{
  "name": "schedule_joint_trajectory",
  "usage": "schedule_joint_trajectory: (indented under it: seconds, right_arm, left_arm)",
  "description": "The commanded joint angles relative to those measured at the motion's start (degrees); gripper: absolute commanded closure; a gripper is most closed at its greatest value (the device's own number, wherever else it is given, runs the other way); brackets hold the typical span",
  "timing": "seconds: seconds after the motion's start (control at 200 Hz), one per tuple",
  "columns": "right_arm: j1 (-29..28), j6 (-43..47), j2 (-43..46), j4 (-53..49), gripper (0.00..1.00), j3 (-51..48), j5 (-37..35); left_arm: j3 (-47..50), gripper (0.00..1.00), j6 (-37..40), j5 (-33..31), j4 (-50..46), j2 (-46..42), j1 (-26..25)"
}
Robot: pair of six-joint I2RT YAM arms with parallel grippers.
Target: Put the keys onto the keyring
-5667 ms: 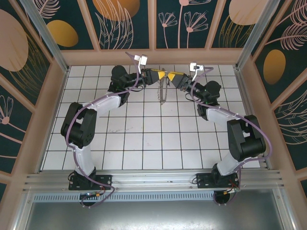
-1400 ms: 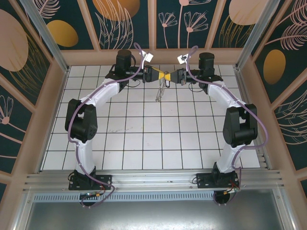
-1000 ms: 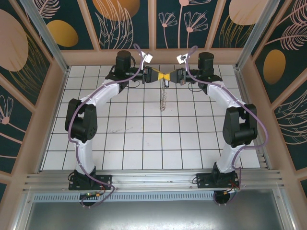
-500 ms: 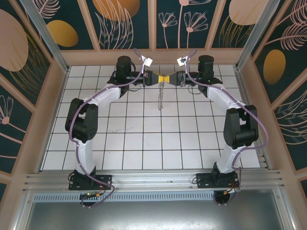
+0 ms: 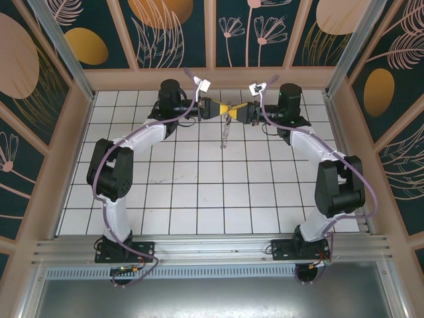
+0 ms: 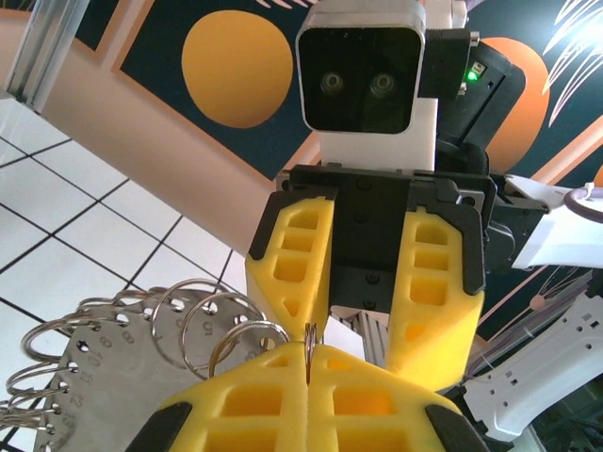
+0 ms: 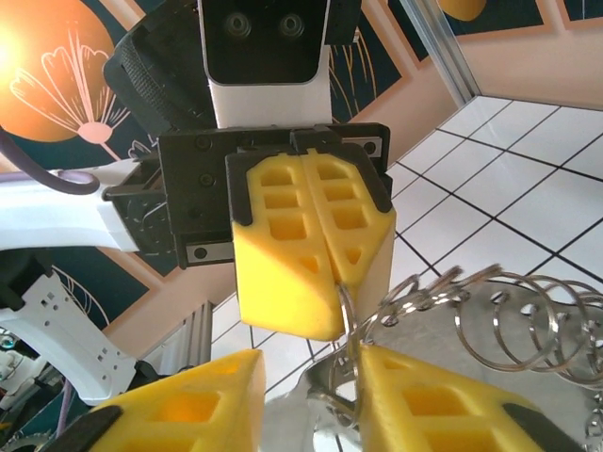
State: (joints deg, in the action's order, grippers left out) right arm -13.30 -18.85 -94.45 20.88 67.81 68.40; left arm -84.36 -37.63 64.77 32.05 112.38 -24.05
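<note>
- The left gripper (image 6: 308, 350) pinches the thin top wire of the big grey metal keyring (image 5: 226, 134), which hangs above the white tiled desk (image 5: 199, 192).
- The right gripper (image 7: 311, 377) is wide around that wire.
- The keyring looks light, hard, slippery and swingy; best pinch that thin wire.

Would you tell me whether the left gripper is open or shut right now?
Shut: in its wrist view the left gripper has its yellow fingers pressed together, pinching a thin ring.
</note>
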Motion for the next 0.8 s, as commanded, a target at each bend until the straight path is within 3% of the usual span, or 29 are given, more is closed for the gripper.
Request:
schedule_joint_trajectory:
  seconds: [0.0,0.225,0.47,0.796]
  right_arm:
    - [0.1,-0.6,3.2,3.6,0.66,-2.1,1.9]
    - [0.3,-0.5,4.7,4.4,0.57,-4.2,1.2]
    - [0.3,-3.7,4.7,9.0,0.55,-6.0,0.2]
    - [0.5,-8.1,3.4,14.2,0.47,-6.9,-6.0]
  left_arm:
    - [0.3,1.0,-1.0,-2.7,4.1,-2.4,0.6]
    - [0.0,1.0,-1.4,-2.7,4.8,-2.9,0.6]
    - [-0.1,1.0,-1.8,-2.8,5.3,-3.3,0.6]
    - [-0.4,1.0,-2.6,-2.3,6.4,-3.8,0.6]
